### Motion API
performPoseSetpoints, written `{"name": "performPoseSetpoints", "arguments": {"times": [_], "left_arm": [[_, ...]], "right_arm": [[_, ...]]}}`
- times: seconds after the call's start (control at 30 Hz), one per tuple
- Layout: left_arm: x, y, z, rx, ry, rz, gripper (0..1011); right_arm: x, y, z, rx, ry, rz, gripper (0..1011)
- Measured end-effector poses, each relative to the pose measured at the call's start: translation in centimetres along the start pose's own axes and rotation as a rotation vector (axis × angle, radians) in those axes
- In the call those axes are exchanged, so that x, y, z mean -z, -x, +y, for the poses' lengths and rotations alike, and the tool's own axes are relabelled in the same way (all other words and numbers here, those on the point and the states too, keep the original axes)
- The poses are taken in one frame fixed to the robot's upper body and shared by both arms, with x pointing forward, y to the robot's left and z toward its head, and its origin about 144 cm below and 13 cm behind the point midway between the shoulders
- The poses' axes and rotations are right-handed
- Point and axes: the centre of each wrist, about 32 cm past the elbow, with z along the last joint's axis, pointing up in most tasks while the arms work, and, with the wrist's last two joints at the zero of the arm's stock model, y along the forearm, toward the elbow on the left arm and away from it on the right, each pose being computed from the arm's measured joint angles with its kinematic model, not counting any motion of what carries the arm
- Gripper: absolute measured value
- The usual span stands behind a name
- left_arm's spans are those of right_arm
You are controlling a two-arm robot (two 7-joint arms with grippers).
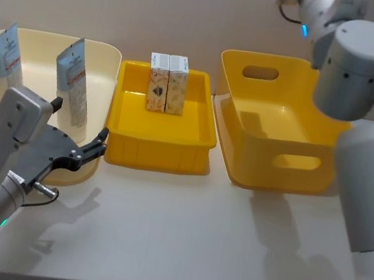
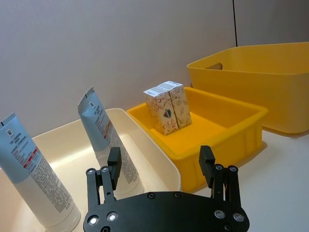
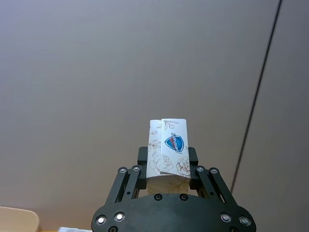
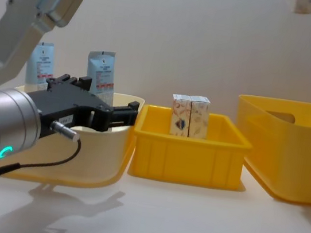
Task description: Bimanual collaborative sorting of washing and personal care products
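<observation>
Two light blue and white tubes (image 1: 7, 56) (image 1: 74, 82) stand upright in the cream bin (image 1: 45, 41) at the left. In the low yellow tray (image 1: 158, 142) at the middle, two printed cartons (image 1: 157, 81) (image 1: 176, 84) stand side by side. My left gripper (image 1: 78, 125) hangs open over the cream bin's front right corner, a little short of the nearer tube (image 2: 99, 125), with nothing between its fingers (image 2: 114, 162). My right arm is raised high at the back right. My right gripper (image 3: 168, 162) is shut on a white floral carton (image 3: 169, 145) with a blue shield mark.
A deep yellow bin (image 1: 275, 126) with handle cut-outs stands at the right, under the raised right arm. The white table (image 1: 191, 241) in front of the bins is bare. A plain wall runs close behind the bins.
</observation>
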Motion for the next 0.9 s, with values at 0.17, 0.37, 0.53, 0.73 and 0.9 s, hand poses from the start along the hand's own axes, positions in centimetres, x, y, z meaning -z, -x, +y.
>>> {"name": "performPoseSetpoints", "arguments": {"times": [0.17,0.37,0.53,0.73,0.9], "left_arm": [[0.0,0.0,0.0,0.000,0.000,0.000,1003],[0.0,0.0,0.0,0.000,0.000,0.000,1003],[0.0,0.0,0.0,0.000,0.000,0.000,1003],[0.0,0.0,0.0,0.000,0.000,0.000,1003],[0.0,0.0,0.0,0.000,0.000,0.000,1003]], "right_arm": [[0.4,-1.4,0.0,0.035,0.041,-0.022,448],[1.3,-2.2,0.0,0.044,0.098,-0.039,446],[2.5,-2.5,0.0,0.036,0.162,-0.052,446],[3.5,-2.7,0.1,0.026,0.212,-0.061,448],[4.2,-2.8,0.1,0.019,0.243,-0.067,446]]}}
